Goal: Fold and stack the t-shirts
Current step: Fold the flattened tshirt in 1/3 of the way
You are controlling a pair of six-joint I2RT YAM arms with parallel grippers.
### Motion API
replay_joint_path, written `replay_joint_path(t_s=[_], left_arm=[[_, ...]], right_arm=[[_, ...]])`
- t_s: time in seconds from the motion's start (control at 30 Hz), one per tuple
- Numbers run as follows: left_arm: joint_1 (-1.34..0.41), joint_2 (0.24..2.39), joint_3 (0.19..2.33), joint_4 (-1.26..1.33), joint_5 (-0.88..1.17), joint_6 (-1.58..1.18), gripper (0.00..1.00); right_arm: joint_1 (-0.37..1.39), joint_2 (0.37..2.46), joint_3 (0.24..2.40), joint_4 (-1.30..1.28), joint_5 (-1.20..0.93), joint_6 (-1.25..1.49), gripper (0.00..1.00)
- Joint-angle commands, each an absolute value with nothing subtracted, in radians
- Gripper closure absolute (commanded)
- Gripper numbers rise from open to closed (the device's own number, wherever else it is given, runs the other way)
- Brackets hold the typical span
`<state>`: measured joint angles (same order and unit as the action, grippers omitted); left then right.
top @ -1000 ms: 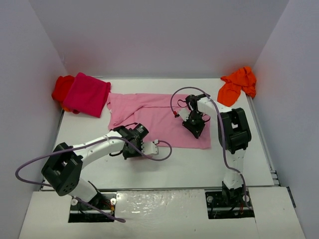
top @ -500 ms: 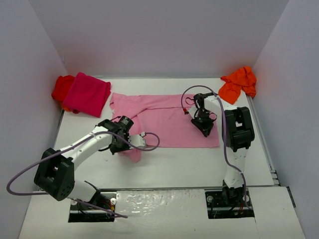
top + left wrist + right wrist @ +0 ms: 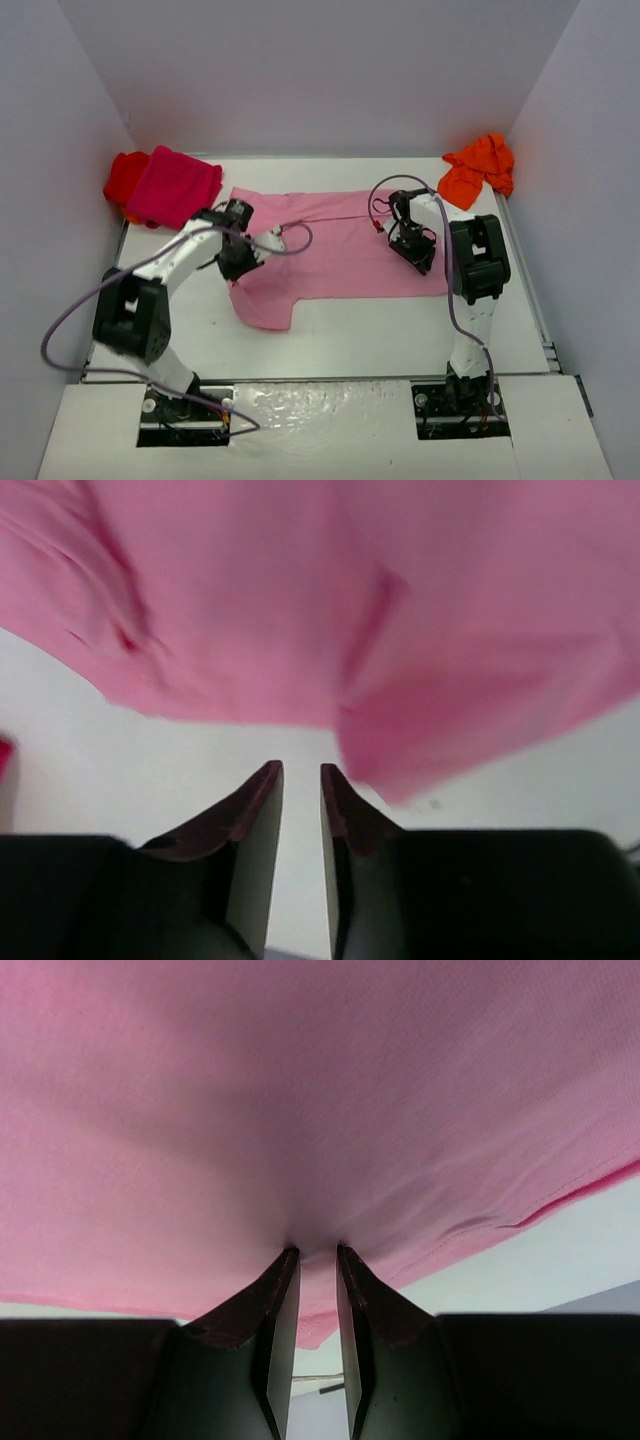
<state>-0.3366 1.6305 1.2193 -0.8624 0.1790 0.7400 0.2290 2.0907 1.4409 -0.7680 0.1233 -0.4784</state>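
The light pink t-shirt (image 3: 340, 245) lies spread across the middle of the table, with one flap (image 3: 265, 305) reaching toward the front. My left gripper (image 3: 240, 268) (image 3: 301, 768) hovers at the shirt's left edge, open a little, nothing between its fingers; the pink cloth (image 3: 400, 630) lies just past the tips. At the shirt's right edge, my right gripper (image 3: 420, 256) (image 3: 312, 1250) is open a little, its tips pressing on the pink cloth (image 3: 300, 1110). The magenta t-shirt (image 3: 175, 188) sits folded at the back left on top of the red one (image 3: 123, 175). An orange t-shirt (image 3: 478, 168) is crumpled at the back right.
White walls close in the table (image 3: 400, 330) on the left, back and right. Purple cables (image 3: 70, 320) loop from both arms over the surface. The arm bases stand at the near edge.
My left arm swung left and back, drawing the pink shirt's left side out, then its jaws parted and let the cloth go. The right gripper shifted slightly right, still pressing on the cloth; the shirt lies flatter.
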Motion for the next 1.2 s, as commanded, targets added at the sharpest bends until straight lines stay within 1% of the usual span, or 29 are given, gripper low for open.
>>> replay_joint_path(t_s=[0.0,0.03,0.1,0.13,0.17,0.23,0.3,0.43,0.57,0.73,0.8,0.87,0.9,1.03,1.17], left_arm=[[-0.269,1.801,1.419,-0.826,0.28,0.678,0.72],[-0.268,1.8,1.423,-0.822,0.271,0.678,0.67],[-0.267,1.744,1.4,-0.727,0.258,0.655,0.4],[-0.268,1.728,1.4,-0.705,0.258,0.655,0.35],[-0.268,1.702,1.409,-0.713,0.262,0.654,0.33],[-0.268,1.655,1.416,-0.74,0.289,0.678,0.32],[-0.271,1.553,1.384,-0.755,0.302,0.718,0.31],[-0.282,1.415,1.334,-0.911,0.313,0.84,0.31],[-0.32,1.353,1.274,-1.056,0.334,0.877,0.33],[-0.446,1.303,1.117,-1.119,0.312,0.875,0.35],[-0.506,1.291,1.06,-1.112,0.281,0.858,0.35],[-0.597,1.275,0.979,-1.068,0.258,0.815,0.34],[-0.651,1.277,0.94,-1.05,0.238,0.789,0.34],[-0.753,1.269,0.86,-0.974,0.225,0.723,0.32],[-0.816,1.275,0.798,-0.891,0.181,0.7,0.31]], right_arm=[[0.207,2.181,1.389,-0.631,0.173,-0.46,0.81],[0.205,2.176,1.384,-0.627,0.185,-0.46,0.81],[0.192,2.167,1.378,-0.611,0.213,-0.456,0.81],[0.187,2.166,1.379,-0.612,0.212,-0.456,0.81],[0.187,2.162,1.379,-0.611,0.213,-0.457,0.81],[0.182,2.145,1.382,-0.611,0.211,-0.461,0.81],[0.178,2.125,1.386,-0.611,0.211,-0.462,0.81],[0.165,2.07,1.411,-0.61,0.193,-0.466,0.81],[0.145,2.024,1.498,-0.609,0.137,-0.455,0.78],[0.139,1.953,1.564,-0.609,0.059,-0.436,0.78],[0.135,1.913,1.574,-0.613,0.067,-0.436,0.78],[0.13,1.873,1.586,-0.617,0.139,-0.459,0.76],[0.112,1.864,1.603,-0.617,0.142,-0.46,0.76],[0.063,1.819,1.631,-0.617,0.089,-0.453,0.74],[0.058,1.777,1.59,-0.616,0.019,-0.448,0.73]])
